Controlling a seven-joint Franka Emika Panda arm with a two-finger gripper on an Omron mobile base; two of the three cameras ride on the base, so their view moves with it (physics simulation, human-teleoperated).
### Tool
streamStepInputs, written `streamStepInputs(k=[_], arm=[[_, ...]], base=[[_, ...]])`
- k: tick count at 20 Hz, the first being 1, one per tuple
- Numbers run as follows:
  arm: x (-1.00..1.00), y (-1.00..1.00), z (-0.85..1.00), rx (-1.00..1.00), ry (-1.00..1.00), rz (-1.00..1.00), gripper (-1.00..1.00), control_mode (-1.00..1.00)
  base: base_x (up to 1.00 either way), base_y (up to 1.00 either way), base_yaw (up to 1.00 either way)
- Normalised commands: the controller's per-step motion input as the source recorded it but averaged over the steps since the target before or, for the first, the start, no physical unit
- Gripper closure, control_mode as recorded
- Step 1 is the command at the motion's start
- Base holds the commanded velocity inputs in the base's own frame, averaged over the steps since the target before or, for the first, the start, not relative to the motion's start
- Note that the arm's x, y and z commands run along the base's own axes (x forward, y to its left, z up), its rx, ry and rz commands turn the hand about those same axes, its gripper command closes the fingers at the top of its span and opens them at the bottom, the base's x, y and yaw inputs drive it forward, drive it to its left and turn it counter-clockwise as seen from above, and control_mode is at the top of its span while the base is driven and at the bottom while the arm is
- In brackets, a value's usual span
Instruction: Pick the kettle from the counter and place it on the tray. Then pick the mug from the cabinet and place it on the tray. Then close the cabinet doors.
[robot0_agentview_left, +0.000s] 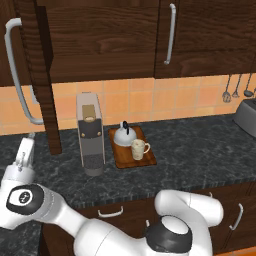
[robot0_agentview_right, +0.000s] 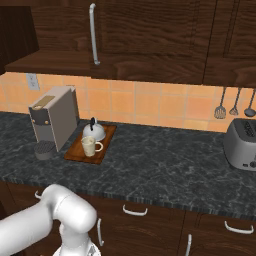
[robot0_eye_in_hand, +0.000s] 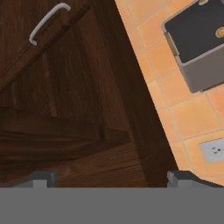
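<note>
The silvery kettle (robot0_agentview_left: 123, 134) (robot0_agentview_right: 93, 131) and the cream mug (robot0_agentview_left: 139, 148) (robot0_agentview_right: 90, 146) both stand on the wooden tray (robot0_agentview_left: 148, 160) (robot0_agentview_right: 75, 154), which lies on the dark counter (robot0_agentview_left: 200, 145). The left cabinet door (robot0_agentview_left: 46, 75) hangs open, its edge toward me, with its bar handle (robot0_agentview_left: 17, 70) on the outer side. The right cabinet door (robot0_agentview_left: 200, 35) is shut. My gripper (robot0_agentview_left: 27, 145) (robot0_eye_in_hand: 112, 179) points up beside the open door's lower end, left of it. Its jaws are open wide with nothing between them. In the hand view the door panel (robot0_eye_in_hand: 65, 87) is close ahead.
A tall grey coffee machine (robot0_agentview_left: 90, 132) (robot0_agentview_right: 52, 120) stands just left of the tray. A toaster (robot0_agentview_right: 242, 145) sits at the counter's far right, with utensils (robot0_agentview_right: 235, 102) hanging on the tiled wall. A wall outlet (robot0_eye_in_hand: 214, 149) is behind the open door.
</note>
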Motion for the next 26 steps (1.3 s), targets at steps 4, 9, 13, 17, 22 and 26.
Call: streamStepInputs(k=[4,9,13,17,22,26], arm=[[-0.02,0.29,0.27,-0.03,0.00,0.00,-1.00,-1.00],[-0.01,0.07,0.39,0.00,0.00,0.00,-1.00,-1.00],[-0.01,-0.01,0.41,0.00,0.00,-0.03,-1.00,-1.00],[0.00,-0.14,0.38,0.00,0.00,-0.06,-1.00,-1.00],[0.00,-0.37,0.32,0.02,0.00,-0.08,-1.00,-1.00],[0.00,-0.52,0.18,0.05,0.04,-0.07,-1.00,-1.00]], base=[[0.00,0.00,0.00],[0.00,0.00,0.00],[0.00,0.00,0.00],[0.00,0.00,0.00],[0.00,0.00,0.00],[0.00,0.00,0.00]])
